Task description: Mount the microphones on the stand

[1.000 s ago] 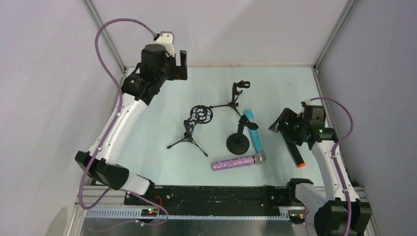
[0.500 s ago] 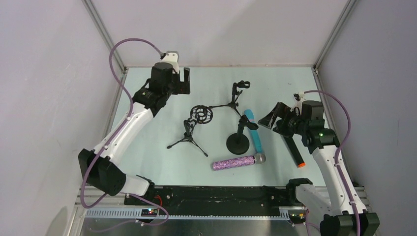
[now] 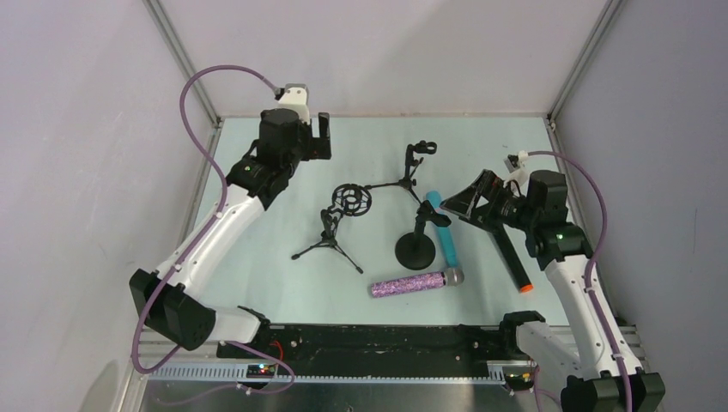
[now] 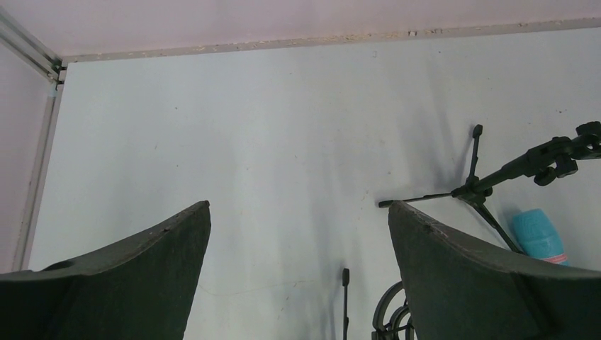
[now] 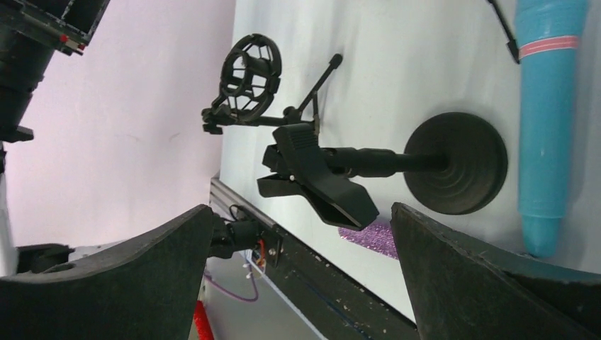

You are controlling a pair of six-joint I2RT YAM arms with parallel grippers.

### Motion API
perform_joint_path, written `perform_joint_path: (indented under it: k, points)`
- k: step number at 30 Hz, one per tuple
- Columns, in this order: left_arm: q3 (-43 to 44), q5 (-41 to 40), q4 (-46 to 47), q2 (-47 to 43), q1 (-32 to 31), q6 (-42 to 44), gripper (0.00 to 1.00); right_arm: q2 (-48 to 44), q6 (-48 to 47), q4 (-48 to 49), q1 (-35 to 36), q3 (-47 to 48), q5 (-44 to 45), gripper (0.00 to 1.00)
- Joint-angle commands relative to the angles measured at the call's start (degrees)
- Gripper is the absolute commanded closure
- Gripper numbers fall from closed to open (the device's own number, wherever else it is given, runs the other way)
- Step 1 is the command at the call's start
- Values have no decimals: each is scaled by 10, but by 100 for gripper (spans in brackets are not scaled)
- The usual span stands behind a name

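Three microphones lie on the table. The light blue one (image 3: 443,228) rests beside a round-base stand (image 3: 415,250) with a clip (image 5: 319,181). The glittery purple one (image 3: 416,283) lies in front of that stand. The black one with an orange ring (image 3: 514,263) lies under my right arm. A tripod with a shock-mount ring (image 3: 351,199) and a second tripod with a clip (image 3: 411,170) stand further back. My right gripper (image 3: 469,201) hovers open just right of the blue microphone, facing the clip. My left gripper (image 3: 319,137) hangs open over the back left, holding nothing.
Metal frame posts and walls close in the table at the back corners and both sides. A black rail (image 3: 369,339) with wiring runs along the near edge. The tripods' thin legs (image 4: 425,199) spread low across the table's middle.
My right gripper has swung left and turned toward the round-base stand, off the black microphone. My left arm has shifted slightly nearer, its cable sagging differently. Both grippers stay open.
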Motion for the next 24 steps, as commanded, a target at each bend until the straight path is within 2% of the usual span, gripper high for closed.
perform_joint_path:
  k: [1, 5, 13, 24]
  points:
    - [2, -27, 18, -17, -7, 14, 2, 3, 75, 84, 5, -24, -48, 0]
    - [2, -34, 18, -20, -9, 16, 2, 5, 126, 145, 9, -69, -65, 0]
    - [1, -41, 20, -25, -11, 19, 2, 23, 156, 190, 25, -109, -65, 0]
    - [-1, -54, 21, -25, -14, 22, 2, 80, 203, 252, 67, -117, -64, 1]
